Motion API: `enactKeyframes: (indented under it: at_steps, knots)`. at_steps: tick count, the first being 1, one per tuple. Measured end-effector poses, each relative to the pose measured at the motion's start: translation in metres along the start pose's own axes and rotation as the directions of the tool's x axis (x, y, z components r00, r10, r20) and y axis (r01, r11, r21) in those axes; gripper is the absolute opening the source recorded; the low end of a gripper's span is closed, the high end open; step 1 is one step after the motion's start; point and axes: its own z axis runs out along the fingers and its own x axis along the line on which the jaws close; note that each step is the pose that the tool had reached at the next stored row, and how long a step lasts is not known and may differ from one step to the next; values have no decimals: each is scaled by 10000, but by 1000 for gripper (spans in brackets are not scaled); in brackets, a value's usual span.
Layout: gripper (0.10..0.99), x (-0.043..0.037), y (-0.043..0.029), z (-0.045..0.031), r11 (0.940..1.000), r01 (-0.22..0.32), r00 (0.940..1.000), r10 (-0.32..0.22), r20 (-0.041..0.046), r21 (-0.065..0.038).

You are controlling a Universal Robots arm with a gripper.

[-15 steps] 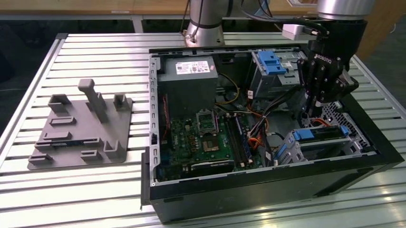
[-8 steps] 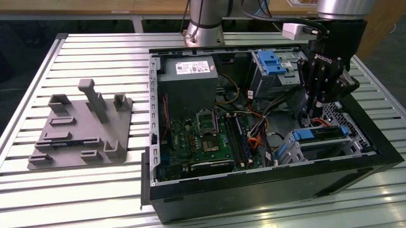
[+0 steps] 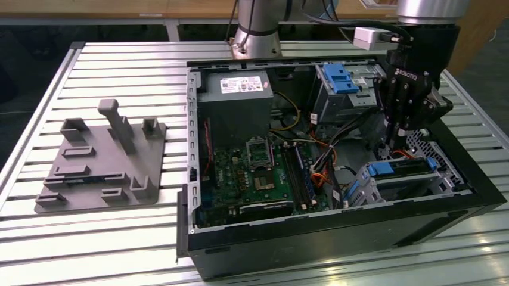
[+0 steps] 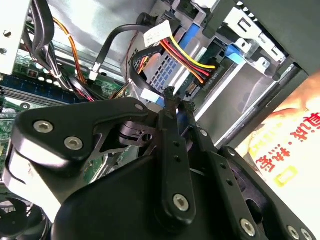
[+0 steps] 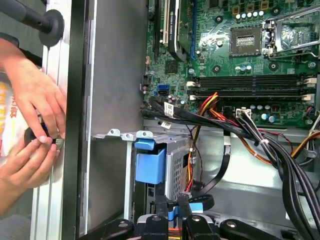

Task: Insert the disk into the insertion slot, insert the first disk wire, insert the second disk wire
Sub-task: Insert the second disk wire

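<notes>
The disk [image 3: 394,168], framed by its blue carrier [image 5: 150,165], sits inside the insertion slot [image 3: 413,186], a grey perforated cage [image 5: 176,170] at the case's corner on the exterior view's right. My gripper [image 3: 395,148] hangs at a slant over that cage. In both wrist views its fingertips [image 4: 170,94] stand close together, with a small blue plug [image 5: 172,213] of a black disk wire [image 5: 212,192] pinched between them. A plug with red, yellow and black wires [image 4: 200,74] lies against the cage just beyond my gripper [image 4: 179,100].
A second cage with a wide blue latch [image 3: 342,77] stands farther back. The motherboard [image 3: 254,167] and thick cable bundles [image 5: 270,145] fill the case. A person's hands [image 5: 35,100] work outside the case wall. A grey fixture plate [image 3: 104,161] lies on the slatted table.
</notes>
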Motion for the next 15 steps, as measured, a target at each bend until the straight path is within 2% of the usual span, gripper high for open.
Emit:
enactKeyframes:
  at_steps: [1, 2, 3, 5, 6, 8, 11, 13, 15]
  knots:
    - [200, 1, 0, 1, 10000, -1, 10000, 1, 8, 1]
    - [200, 5, 1, 3, 10000, -6, 9999, 6, 119, 14]
    - [200, 12, 1, 6, 10000, -13, 9996, 12, 271, 30]
    - [200, 23, 2, 11, 10000, -29, 9980, 25, 627, 65]
    - [200, 32, 3, 14, 10000, -33, 9972, 28, 741, 73]
    - [200, 49, 4, 21, 10000, -40, 9959, 33, 900, 84]
    - [200, 66, 0, 28, 9999, -61, 9951, 53, 989, 83]
    - [200, 68, -3, 28, 9999, -112, 9941, 103, 1083, 72]
    - [200, 68, -6, 28, 9998, -181, 9920, 172, 1250, 63]
